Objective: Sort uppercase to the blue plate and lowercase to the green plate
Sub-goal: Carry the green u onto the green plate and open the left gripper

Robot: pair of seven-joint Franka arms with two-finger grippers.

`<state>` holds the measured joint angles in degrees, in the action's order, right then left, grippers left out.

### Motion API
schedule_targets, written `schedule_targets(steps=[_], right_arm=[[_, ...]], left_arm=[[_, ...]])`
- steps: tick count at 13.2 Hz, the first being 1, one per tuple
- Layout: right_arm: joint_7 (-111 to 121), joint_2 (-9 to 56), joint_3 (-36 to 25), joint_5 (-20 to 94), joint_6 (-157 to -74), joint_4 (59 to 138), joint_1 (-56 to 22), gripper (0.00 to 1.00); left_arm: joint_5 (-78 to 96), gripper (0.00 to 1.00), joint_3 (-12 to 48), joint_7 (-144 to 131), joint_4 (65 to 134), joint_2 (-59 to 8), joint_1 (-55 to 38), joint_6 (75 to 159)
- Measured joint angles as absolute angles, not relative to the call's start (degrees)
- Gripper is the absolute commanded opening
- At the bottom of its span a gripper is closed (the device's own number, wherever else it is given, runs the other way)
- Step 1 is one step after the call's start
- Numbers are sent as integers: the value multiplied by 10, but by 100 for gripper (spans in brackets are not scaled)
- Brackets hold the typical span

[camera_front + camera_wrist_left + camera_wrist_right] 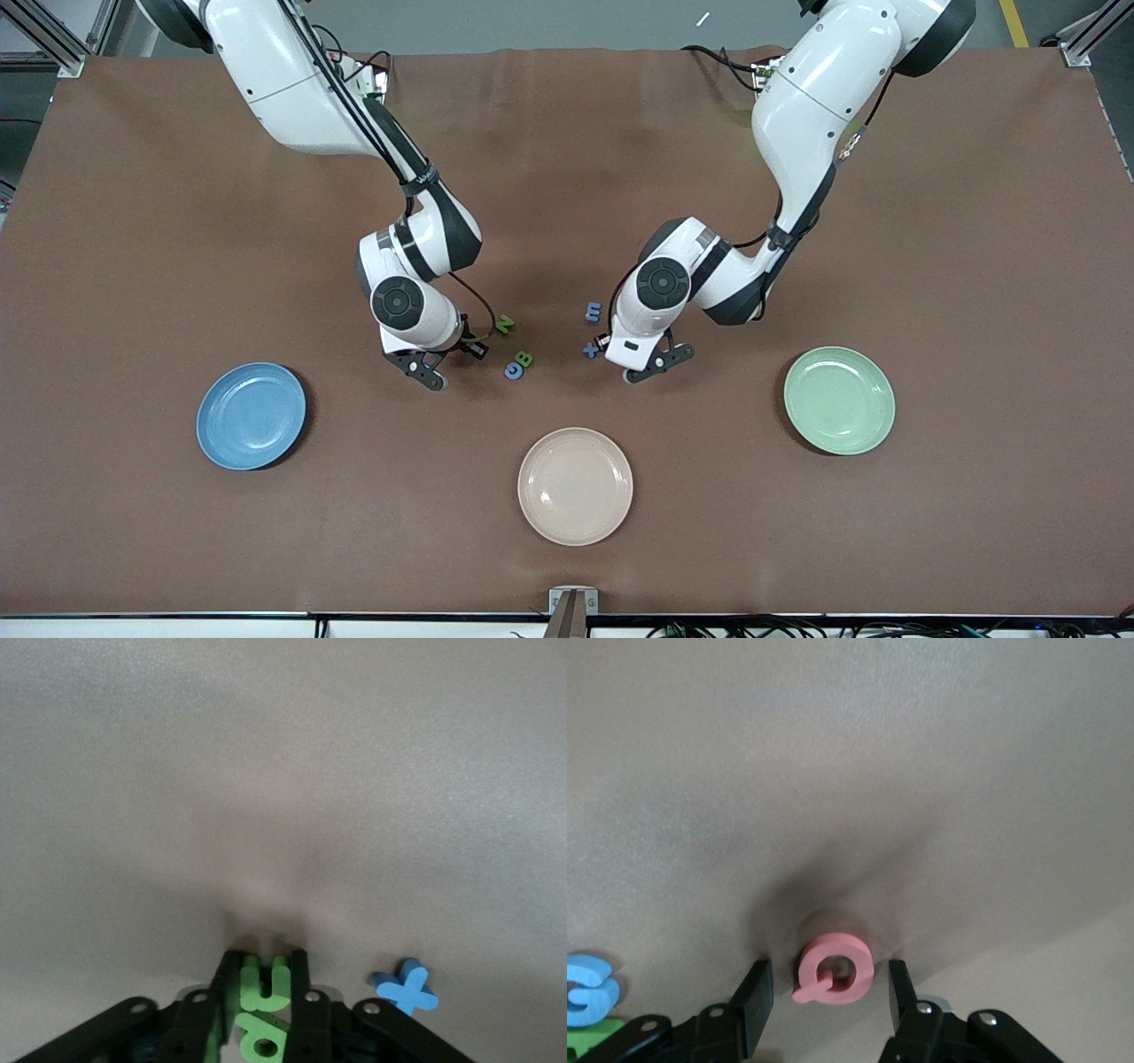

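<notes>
Both grippers low among the letters at mid-table.
Left gripper [264,979] pinches green letters [262,1010] beside blue x [406,986]; right gripper [824,988] straddles pink Q [833,969], fingers apart. Blue plate [252,416], green plate [839,400] sit bare, well apart.

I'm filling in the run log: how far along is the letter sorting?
Done: nothing; the blue plate and green plate hold no letters. In hand: the left gripper, down at the table beside the blue x, is shut on a green letter; the right gripper has open jaws around the pink Q on the table. Left: the green N, green B, blue G and blue m lie unsorted.
</notes>
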<state>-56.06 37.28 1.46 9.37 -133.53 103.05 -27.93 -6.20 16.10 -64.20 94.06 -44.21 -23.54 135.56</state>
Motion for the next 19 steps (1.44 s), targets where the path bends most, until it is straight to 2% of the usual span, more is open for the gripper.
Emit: schedule_targets(steps=[3,6,11,12,16,17,18,19], right_arm=[[-561,371,15,100,-1335,1034,-280,57],[-560,367,14,100,-1336,1039,-280,44],[-560,363,13,101,-1336,1044,-279,16],[-560,362,13,101,-1336,1044,-279,14],[-538,360,8,101,-1336,1044,-271,14],[-528,359,8,101,-1335,1044,-264,19],[-523,358,8,101,-1335,1044,-258,34],[-522,357,8,101,-1335,1044,-254,54]], left_arm=[[-62,0,159,-657,940,-442,-232,1360],[-68,0,154,-659,942,-432,-189,1360],[-72,0,154,-562,987,-355,-79,1354],[-72,0,154,-541,994,-345,-64,1351],[-72,0,154,-426,999,-338,0,1346],[-72,0,154,-389,1001,-338,19,1344],[-72,0,153,-356,1003,-339,37,1343],[-72,2,153,-329,1006,-339,52,1341]])
